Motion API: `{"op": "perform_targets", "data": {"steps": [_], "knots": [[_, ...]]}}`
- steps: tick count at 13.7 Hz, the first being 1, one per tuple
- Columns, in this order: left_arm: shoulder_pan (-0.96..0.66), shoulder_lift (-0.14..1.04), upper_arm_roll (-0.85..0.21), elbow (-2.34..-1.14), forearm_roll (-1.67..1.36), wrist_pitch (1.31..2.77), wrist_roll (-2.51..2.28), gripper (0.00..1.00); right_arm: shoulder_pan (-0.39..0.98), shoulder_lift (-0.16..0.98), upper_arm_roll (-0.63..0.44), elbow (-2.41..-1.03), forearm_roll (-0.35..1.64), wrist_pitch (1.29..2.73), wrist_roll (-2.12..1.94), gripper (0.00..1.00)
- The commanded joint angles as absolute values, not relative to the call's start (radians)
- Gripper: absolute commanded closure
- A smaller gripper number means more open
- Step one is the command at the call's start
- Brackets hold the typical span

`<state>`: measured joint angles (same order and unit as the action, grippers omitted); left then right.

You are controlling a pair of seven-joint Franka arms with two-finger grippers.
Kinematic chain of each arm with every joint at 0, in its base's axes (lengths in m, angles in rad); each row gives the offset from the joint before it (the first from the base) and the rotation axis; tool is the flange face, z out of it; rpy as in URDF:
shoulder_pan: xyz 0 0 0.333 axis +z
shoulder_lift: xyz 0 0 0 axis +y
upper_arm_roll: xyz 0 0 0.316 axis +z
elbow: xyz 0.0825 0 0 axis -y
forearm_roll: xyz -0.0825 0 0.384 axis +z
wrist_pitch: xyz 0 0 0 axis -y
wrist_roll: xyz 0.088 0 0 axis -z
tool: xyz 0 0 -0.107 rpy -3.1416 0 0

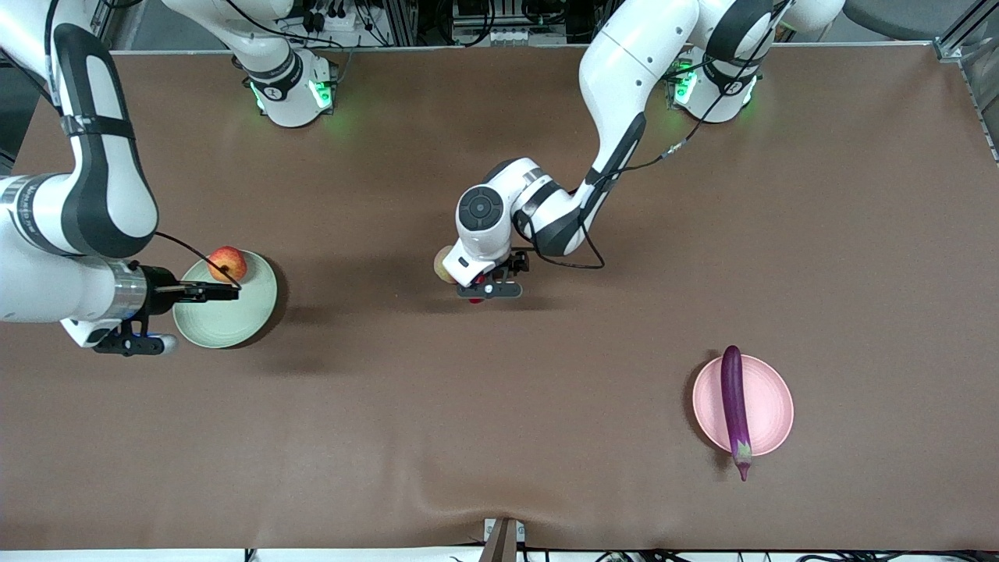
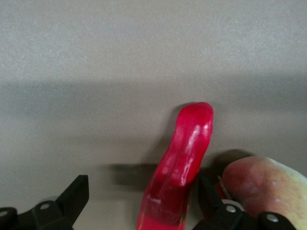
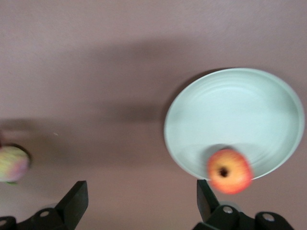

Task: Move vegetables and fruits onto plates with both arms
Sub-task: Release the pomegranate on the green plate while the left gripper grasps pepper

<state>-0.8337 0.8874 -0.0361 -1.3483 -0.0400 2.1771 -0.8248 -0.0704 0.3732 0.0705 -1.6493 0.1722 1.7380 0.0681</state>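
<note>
On the counter, the eggplant lies across the pink plate and the apple sits in the green plate. The right tool, jaws apart, hangs over that plate. The left tool, jaws apart, straddles the chili beside the peach; it should close next.

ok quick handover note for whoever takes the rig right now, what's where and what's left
Left end effector: open, low over the red chili pepper mid-table, with the peach beside it; nothing gripped.
Right end effector: open and empty, over the green plate at the right arm's end of the table.
Done: red-orange fruit sits on the green plate; eggplant lies across the pink plate, its stem end overhanging the rim.
Left: chili pepper and peach, both on the table, go onto plates.
</note>
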Motion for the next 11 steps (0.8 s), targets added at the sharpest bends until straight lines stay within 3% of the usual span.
{"op": "perform_targets", "data": {"steps": [1,2,3,8,11], "knots": [[-0.839,0.91,-0.032,-1.338,-0.057,2.201,-0.845,0.27,0.012,0.38,0.064,-1.612,0.207,1.726,0.288,0.0],[-0.839,0.91,-0.032,-1.338,-0.067,2.201,-0.874,0.83,0.043,0.382,0.064,-1.606,0.207,1.724,0.348,0.0],[-0.838,0.91,-0.032,-1.338,-0.072,2.201,-0.888,1.0,0.06,0.382,0.066,-1.606,0.207,1.724,0.377,0.0],[-0.838,0.911,-0.032,-1.338,-0.072,2.201,-0.891,1.0,0.052,0.383,0.057,-1.611,0.19,1.718,0.298,0.0],[-0.835,0.894,-0.031,-1.338,-0.071,2.2,-0.891,1.0,0.144,0.384,0.058,-1.612,0.172,1.727,0.454,0.0]]}}
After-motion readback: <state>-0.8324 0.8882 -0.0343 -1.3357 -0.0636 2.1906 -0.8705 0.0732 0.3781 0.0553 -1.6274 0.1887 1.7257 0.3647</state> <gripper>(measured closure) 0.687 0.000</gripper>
